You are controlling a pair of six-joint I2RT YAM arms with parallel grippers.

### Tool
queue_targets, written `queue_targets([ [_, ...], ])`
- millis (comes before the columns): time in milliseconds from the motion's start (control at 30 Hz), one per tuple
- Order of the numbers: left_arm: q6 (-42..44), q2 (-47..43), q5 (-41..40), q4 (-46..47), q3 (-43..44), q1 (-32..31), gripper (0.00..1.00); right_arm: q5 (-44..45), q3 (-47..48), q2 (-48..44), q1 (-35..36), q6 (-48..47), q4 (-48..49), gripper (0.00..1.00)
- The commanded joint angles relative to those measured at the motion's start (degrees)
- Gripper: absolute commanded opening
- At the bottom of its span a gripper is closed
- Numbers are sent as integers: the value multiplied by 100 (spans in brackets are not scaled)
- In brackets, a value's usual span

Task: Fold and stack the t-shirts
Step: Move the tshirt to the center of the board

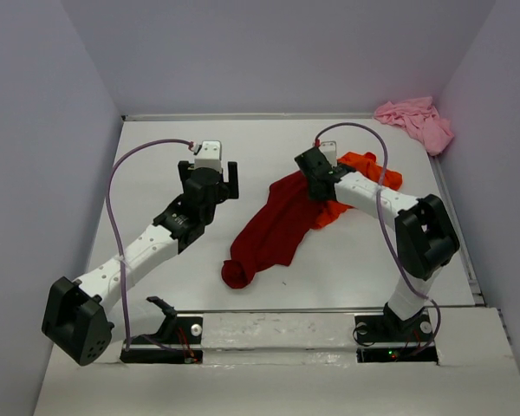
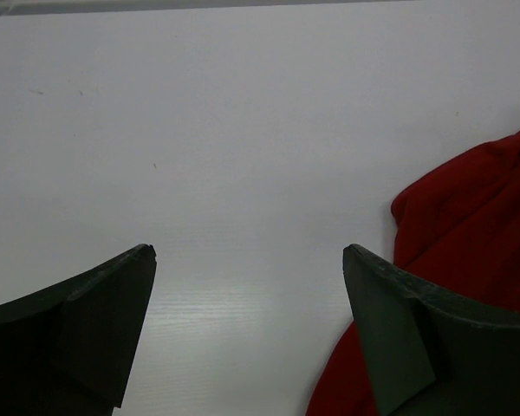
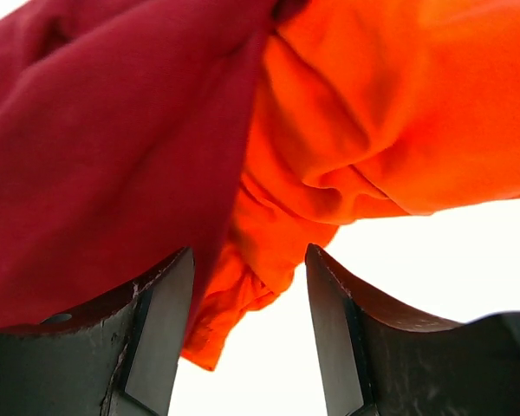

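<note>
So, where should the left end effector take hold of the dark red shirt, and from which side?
Probably the left edge of the dark red shirt, from the left: it lies free on the table, facing the open left end effector. Its right end touches the orange shirt, so pinching there might catch both.

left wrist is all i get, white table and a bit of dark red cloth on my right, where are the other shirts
Observer: The orange shirt lies against the right side of the dark red shirt, and the two overlap.
Operator: and the pink one
Observer: The pink shirt sits crumpled in the far right corner of the table, apart from the other two.
Operator: whats the right arm doing
Observer: The right gripper is open, over the spot where the red and orange cloth meet.
</note>
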Motion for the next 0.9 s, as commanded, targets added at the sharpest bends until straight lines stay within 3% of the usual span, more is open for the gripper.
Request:
queue_targets([
  [0,-3,-36,180,175,218,-22,99,385,-172,-202,-244,228,-38,60],
  [433,32,-221,215,175,191,-22,99,-511,-50,808,-1334,343,-109,61],
  [733,85,-265,118,184,156,-75,99,-942,1275,1573,-2073,194,-275,60],
  [867,85,-265,109,184,156,-92,99,-479,1996,1915,-2432,9,-486,61],
])
